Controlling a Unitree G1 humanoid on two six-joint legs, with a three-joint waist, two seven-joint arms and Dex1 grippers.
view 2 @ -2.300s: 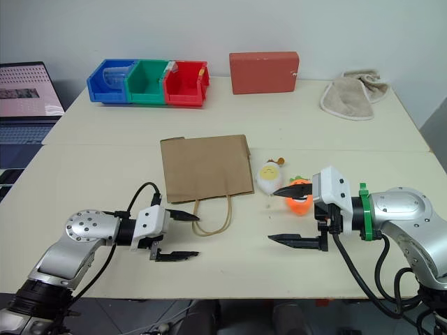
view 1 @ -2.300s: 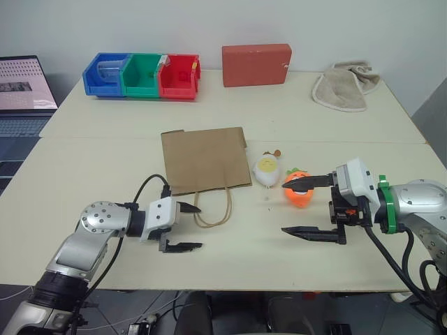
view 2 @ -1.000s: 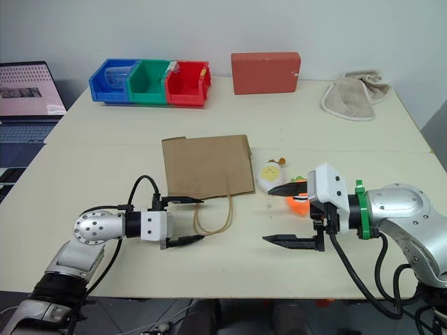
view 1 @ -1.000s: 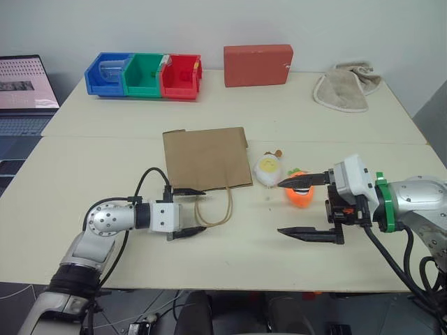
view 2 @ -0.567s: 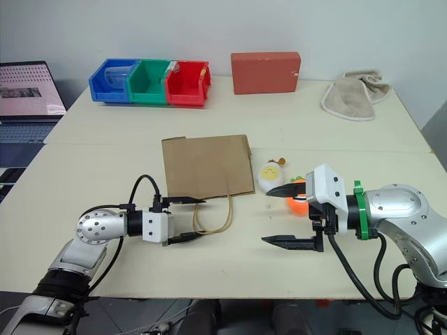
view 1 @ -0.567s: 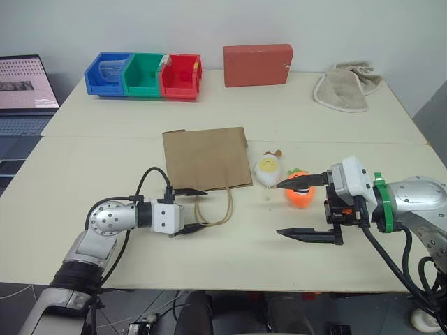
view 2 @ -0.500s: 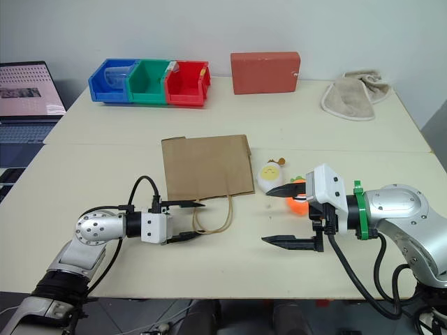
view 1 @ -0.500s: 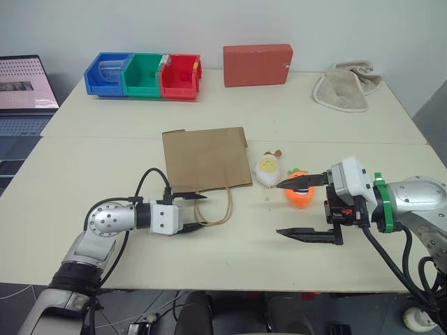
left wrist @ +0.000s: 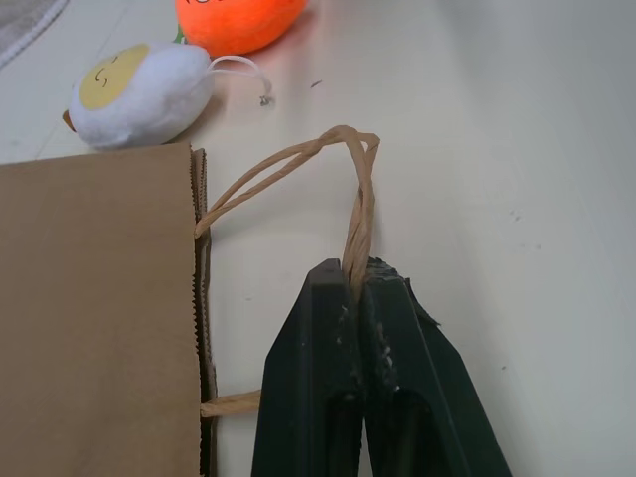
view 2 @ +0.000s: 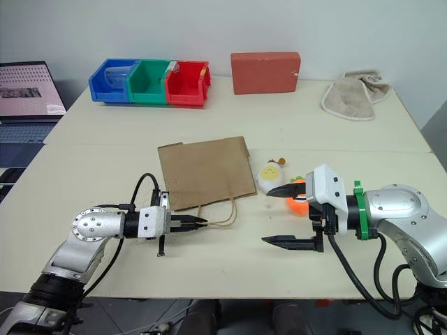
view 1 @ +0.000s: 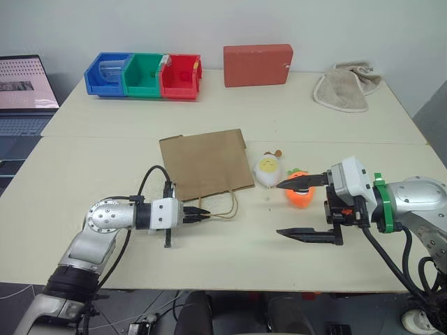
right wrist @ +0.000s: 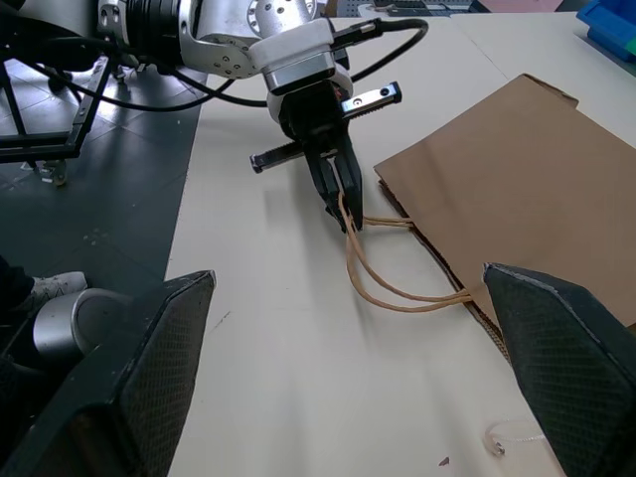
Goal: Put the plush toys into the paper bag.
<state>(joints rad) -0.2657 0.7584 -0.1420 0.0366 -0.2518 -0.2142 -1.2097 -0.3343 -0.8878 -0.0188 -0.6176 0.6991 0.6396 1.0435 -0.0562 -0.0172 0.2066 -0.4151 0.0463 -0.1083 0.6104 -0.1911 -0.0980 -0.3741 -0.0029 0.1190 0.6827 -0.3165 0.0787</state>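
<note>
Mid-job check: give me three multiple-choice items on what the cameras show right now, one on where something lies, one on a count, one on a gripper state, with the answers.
1. Where do the plush toys lie?
A. inside the paper bag
B. on the table beside the paper bag, on its right
C. in the red bin

2. How many coloured bins stand in the row at the table's far edge?
A. two
B. three
C. five

3. What is the left gripper doing?
A. shut on the bag's handles
B. open above the towel
C. holding the carrot toy

Answers:
1 B, both toys rest on the table next to the flat paper bag.
2 B, blue, green and red.
3 A, its fingers pinch the tan handles; the right gripper stands open.
</note>
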